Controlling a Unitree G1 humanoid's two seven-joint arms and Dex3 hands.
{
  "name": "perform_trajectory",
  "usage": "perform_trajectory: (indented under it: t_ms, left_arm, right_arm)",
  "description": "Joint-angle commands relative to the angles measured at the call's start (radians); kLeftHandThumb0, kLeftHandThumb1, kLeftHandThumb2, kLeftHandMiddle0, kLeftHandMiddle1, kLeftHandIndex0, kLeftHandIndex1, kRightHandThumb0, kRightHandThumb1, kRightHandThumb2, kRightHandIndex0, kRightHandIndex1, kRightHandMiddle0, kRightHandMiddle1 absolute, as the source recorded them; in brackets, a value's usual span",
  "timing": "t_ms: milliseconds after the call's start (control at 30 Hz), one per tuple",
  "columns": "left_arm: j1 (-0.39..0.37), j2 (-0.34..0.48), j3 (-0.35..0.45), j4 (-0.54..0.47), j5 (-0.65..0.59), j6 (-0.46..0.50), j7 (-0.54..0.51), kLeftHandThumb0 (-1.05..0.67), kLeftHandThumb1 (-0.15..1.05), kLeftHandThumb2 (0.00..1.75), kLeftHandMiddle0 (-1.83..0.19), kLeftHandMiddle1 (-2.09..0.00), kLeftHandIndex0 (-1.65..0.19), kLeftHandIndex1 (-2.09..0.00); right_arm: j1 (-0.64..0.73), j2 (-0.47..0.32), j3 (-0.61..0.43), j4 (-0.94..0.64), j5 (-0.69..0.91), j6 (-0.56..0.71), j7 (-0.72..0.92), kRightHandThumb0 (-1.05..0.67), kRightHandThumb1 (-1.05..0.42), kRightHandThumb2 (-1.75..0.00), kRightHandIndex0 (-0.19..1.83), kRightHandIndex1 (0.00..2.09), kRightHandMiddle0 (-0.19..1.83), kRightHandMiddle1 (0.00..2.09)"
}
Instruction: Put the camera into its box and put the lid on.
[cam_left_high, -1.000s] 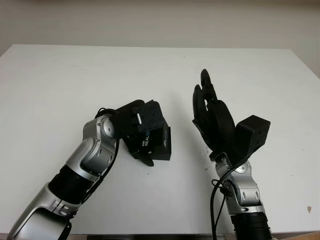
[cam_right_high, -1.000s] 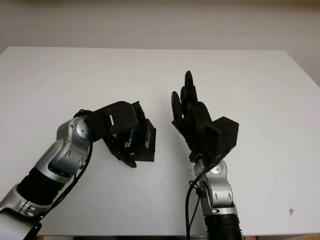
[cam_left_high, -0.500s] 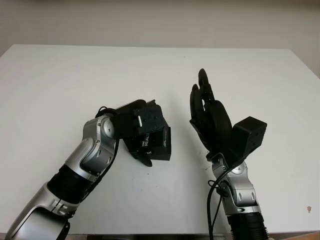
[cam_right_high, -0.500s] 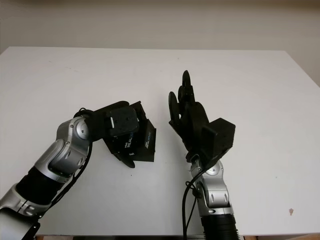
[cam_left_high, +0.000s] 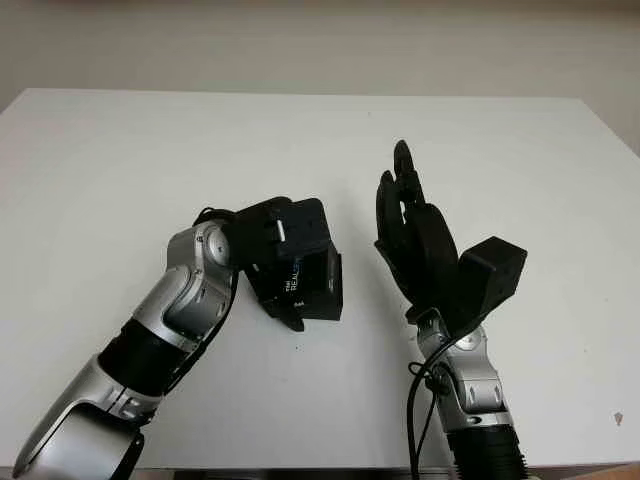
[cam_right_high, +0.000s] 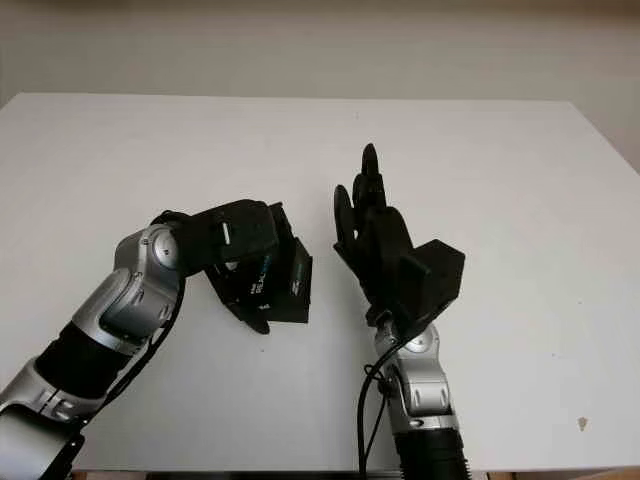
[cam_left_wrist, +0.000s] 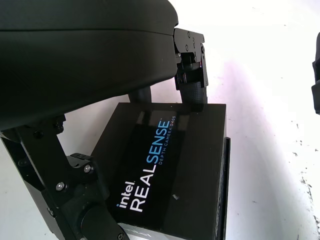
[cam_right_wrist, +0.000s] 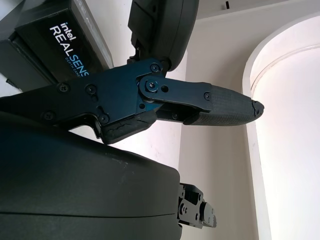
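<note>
A black camera box sits on the white table just left of centre. Its glossy lid reads "RealSense" and sits on the box a little offset, with the box's edge showing along one side. My left hand lies over the top of the box. One finger hooks over the lid's far edge and another pokes out below its near corner, so the hand is shut on the lid. My right hand stands upright and open just right of the box, apart from it. The box also appears in the right wrist view.
The white table stretches wide around the box, with its far edge against a pale wall. A small dark speck lies near the front right corner.
My left hand has hardly moved over the lid, with the box staying in place. The right hand has drifted slightly left toward the box, still open.
</note>
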Motion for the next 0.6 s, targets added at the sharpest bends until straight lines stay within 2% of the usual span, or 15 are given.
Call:
perform_trajectory:
  t_ms: [0,67,167,267,433,533,567]
  left_arm:
    - [-0.030,-0.012,-0.005,0.007,-0.010,0.001,-0.011,-0.20,1.05,0.36,-0.13,-1.67,-0.20,-1.75]
    - [-0.036,-0.013,-0.006,0.014,-0.013,-0.002,-0.007,-0.20,1.05,0.36,-0.10,-1.73,-0.21,-1.85]
    - [-0.045,-0.020,-0.007,0.026,-0.015,-0.004,0.002,-0.20,1.05,0.35,-0.10,-1.62,-0.24,-1.93]
    - [-0.057,-0.022,-0.013,0.030,-0.011,-0.004,0.005,-0.21,1.05,0.33,-0.13,-1.73,-0.27,-2.00]
    - [-0.074,-0.008,-0.022,0.018,-0.001,0.007,-0.017,-0.22,1.05,0.33,-0.12,-1.72,-0.19,-1.85]
    - [-0.076,-0.004,-0.016,0.013,-0.002,0.011,-0.021,-0.22,1.05,0.34,-0.11,-2.02,-0.20,-1.83]
    - [-0.077,-0.002,-0.016,0.011,0.000,0.011,-0.023,-0.21,1.05,0.34,-0.10,-2.04,-0.20,-1.83]
  right_arm:
    - [-0.009,0.000,-0.004,0.007,0.001,-0.020,0.001,-0.74,-1.05,-0.55,-0.19,0.00,-0.19,0.00]
    - [-0.012,0.002,-0.005,0.014,0.002,-0.024,0.001,-0.74,-1.05,-0.55,-0.19,0.00,-0.19,0.00]
    - [-0.018,0.006,-0.003,0.022,0.000,-0.029,-0.001,-0.74,-1.05,-0.55,-0.19,0.00,-0.19,0.00]
    - [-0.022,0.012,-0.002,0.030,0.004,-0.031,-0.003,-0.75,-1.05,-0.55,-0.19,0.00,-0.19,0.00]
    - [-0.030,0.018,-0.001,0.049,0.006,-0.042,-0.001,-0.75,-1.05,-0.55,-0.19,0.00,-0.19,0.00]
    - [-0.034,0.017,0.000,0.055,0.004,-0.046,-0.001,-0.76,-1.05,-0.55,-0.19,0.00,-0.19,0.00]
    - [-0.035,0.017,0.000,0.057,0.003,-0.047,-0.002,-0.75,-1.05,-0.55,-0.19,0.00,-0.19,0.00]
